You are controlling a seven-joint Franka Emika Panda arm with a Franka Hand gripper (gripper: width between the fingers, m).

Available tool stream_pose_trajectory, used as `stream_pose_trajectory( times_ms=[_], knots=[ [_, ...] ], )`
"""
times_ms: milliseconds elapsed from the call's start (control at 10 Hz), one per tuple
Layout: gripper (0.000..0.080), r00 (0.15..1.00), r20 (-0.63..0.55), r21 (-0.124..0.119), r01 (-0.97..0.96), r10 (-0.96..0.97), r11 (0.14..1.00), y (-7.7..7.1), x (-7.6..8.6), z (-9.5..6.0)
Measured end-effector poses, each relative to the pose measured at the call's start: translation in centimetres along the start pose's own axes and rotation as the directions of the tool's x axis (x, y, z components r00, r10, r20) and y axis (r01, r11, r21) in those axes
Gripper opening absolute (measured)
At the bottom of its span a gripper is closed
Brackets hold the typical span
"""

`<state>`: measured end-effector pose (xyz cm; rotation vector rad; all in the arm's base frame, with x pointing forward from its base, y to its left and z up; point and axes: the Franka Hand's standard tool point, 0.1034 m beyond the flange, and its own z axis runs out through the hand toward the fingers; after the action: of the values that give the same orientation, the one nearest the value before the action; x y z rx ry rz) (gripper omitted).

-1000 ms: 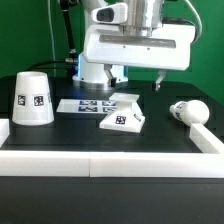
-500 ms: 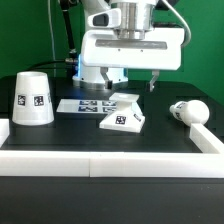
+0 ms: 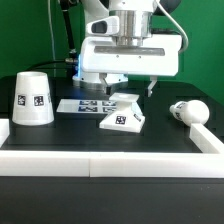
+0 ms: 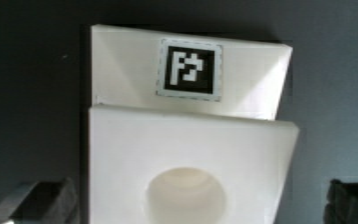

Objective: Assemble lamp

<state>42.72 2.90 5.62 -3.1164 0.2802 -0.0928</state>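
Observation:
The white lamp base block lies on the black table near the middle, tag facing the front. It fills the wrist view, with its round socket hole showing. My gripper hangs just above the base, open and empty; its fingers stand on either side of the block without touching it. The cone shade stands at the exterior view's left. The ball-shaped bulb lies on its side at the exterior view's right.
The marker board lies flat between the shade and the base. A white rail runs along the table's front and up the right side. The white robot pedestal stands behind.
My gripper has moved toward the exterior view's left and slightly down, coming over the base block. The lamp parts have not moved.

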Motion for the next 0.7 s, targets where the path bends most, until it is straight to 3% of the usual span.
stream_pose_trajectory(
  times_ms=[400,600,700],
  knots=[
    [0.0700,0.999,0.024,-0.004,0.029,-0.029,1.000,0.23,0.05,1.06],
    [0.0532,0.999,0.022,-0.003,0.038,-0.038,0.999,0.07,0.19,0.98],
    [0.0532,0.999,0.021,-0.002,0.040,-0.040,0.999,0.06,0.19,0.98]
  ],
)
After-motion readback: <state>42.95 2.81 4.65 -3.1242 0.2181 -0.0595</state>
